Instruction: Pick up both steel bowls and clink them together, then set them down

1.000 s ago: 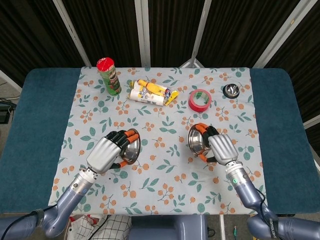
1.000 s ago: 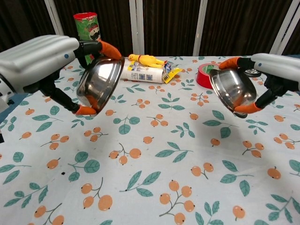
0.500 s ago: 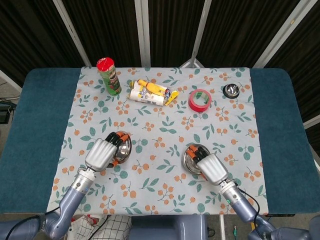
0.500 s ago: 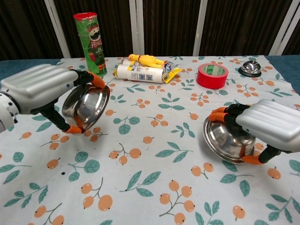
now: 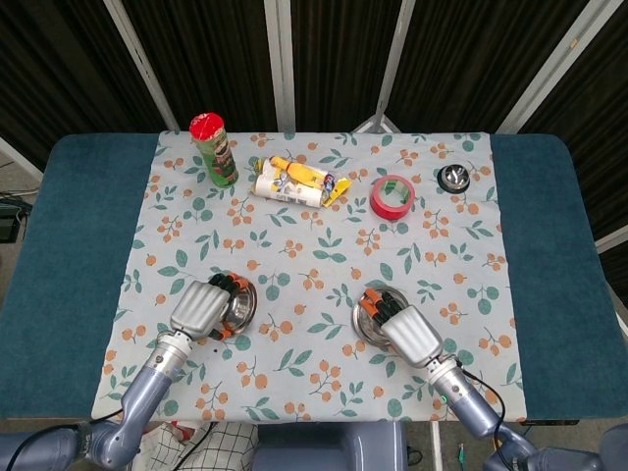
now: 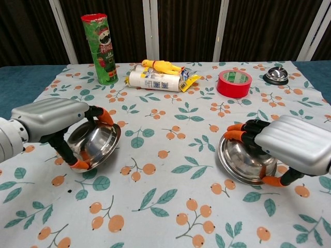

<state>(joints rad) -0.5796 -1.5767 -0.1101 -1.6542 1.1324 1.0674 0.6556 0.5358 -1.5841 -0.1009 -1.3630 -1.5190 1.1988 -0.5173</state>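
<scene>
Steel bowls shining, we are gripping the left bowl (image 6: 95,144) in our left robot hand (image 6: 51,121), tilted, right bowl (image 6: 243,161) in our right robot hand (image 6: 292,147), low over the floral tabletop (image 6: 170,206).

Left hand (image 6: 54,121) low near table, palm down, orange-tipped fingers (image 6: 105,114) curled over far rim of left steel bowl (image 6: 98,143), thumb under near rim; bowl tilted, gripped. Left forearm runs back toward the near-left edge in head view. Right hand (image 6: 292,146) also low, knuckles up, fingers hooked over far rim of right steel bowl (image 6: 243,161), thumb tip at near rim; gripped. Right forearm angles back to near-right. Hands well apart.
</scene>
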